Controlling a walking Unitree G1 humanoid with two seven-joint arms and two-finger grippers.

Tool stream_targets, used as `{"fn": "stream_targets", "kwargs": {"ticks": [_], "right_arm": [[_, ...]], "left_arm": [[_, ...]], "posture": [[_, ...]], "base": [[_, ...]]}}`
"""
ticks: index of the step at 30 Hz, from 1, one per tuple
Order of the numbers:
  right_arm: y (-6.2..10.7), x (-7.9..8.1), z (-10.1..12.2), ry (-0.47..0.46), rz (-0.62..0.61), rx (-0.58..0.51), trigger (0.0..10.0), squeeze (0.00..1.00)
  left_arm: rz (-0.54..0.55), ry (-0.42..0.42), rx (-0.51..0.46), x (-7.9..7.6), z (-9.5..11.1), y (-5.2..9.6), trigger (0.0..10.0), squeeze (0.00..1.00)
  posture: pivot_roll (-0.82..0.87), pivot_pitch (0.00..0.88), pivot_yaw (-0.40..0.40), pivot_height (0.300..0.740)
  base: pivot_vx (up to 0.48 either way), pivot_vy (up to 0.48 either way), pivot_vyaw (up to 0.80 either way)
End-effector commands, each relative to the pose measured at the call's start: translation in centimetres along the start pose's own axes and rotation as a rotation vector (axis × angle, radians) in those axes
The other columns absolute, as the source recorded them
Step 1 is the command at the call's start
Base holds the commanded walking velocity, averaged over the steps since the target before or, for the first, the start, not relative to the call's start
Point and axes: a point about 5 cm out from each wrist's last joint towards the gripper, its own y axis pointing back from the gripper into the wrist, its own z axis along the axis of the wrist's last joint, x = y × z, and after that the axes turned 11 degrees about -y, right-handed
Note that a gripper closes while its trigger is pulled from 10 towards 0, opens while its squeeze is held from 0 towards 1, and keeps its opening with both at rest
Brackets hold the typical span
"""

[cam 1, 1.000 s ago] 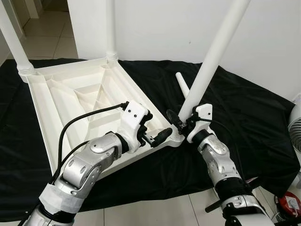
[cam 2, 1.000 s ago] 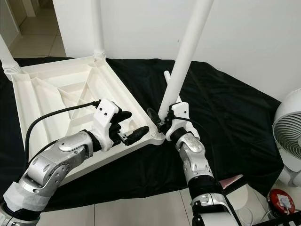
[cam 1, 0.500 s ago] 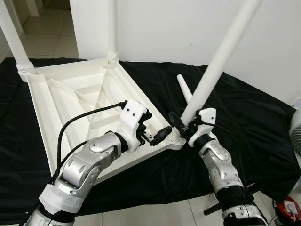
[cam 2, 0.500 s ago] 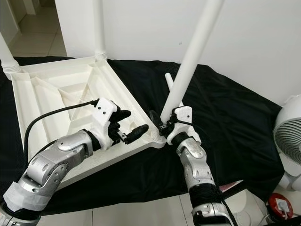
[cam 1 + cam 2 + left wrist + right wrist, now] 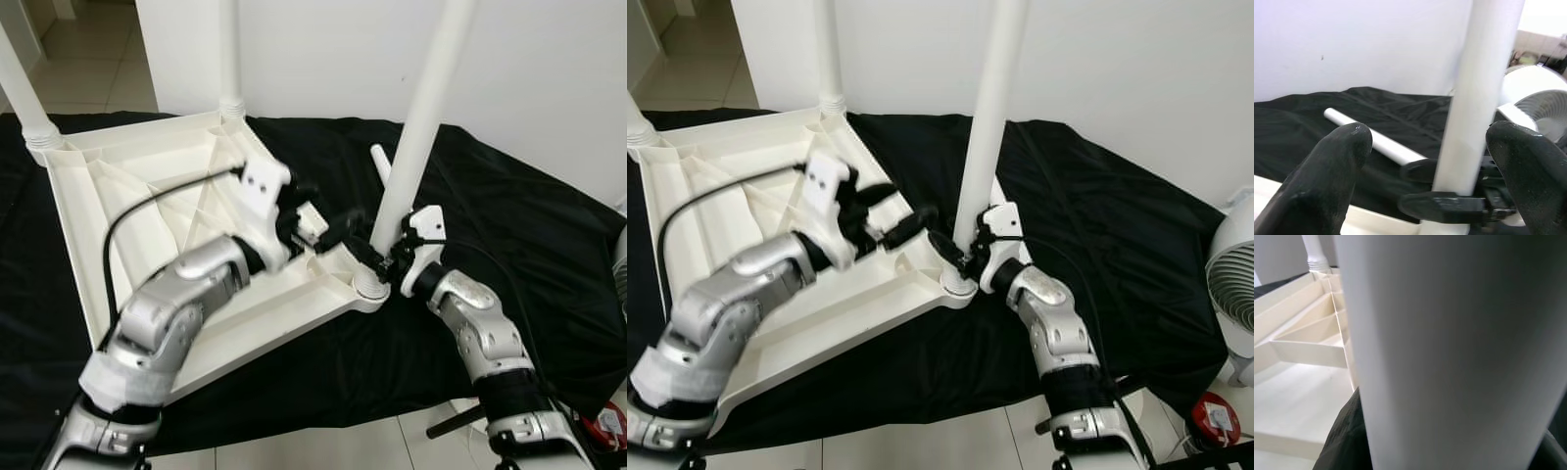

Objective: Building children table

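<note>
While the right gripper [image 5: 384, 257] clamped the white leg [image 5: 419, 117] standing in the near corner socket of the upturned tabletop [image 5: 127, 196] on the black cloth [image 5: 509, 235], the left gripper [image 5: 328, 227] hovered beside it, fingers [image 5: 1327, 171] spread apart.

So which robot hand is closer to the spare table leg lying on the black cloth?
The right gripper. It is clamped on the upright leg, just in front of the spare leg. The left gripper hovers open over the tabletop's corner, slightly farther away.
</note>
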Motion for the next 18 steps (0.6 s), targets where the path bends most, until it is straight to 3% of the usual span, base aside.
{"fn": "stream_targets", "kwargs": {"ticks": [1,9,18], "right_arm": [[-0.4,-0.2,1.3,0.06,0.028,0.003,10.0,0.0],[-1.2,-0.3,2.8,0.137,0.048,0.053,10.0,0.0],[-1.3,0.0,2.8,0.177,0.137,0.146,10.0,0.0]], "left_arm": [[-0.169,0.027,-0.073,-0.9,1.3,-0.5,10.0,0.0],[-0.212,0.019,-0.119,-1.4,2.5,-1.5,10.0,0.0],[-0.192,-0.021,-0.152,-0.8,3.6,-3.0,10.0,0.0]], "posture": [[0.05,0.022,-0.095,0.74],[0.05,0.021,-0.089,0.74],[0.04,0.019,-0.095,0.74]], "base": [[0.0,0.0,0.0],[0.0,0.0,0.0],[0.0,0.0,0.0]]}}
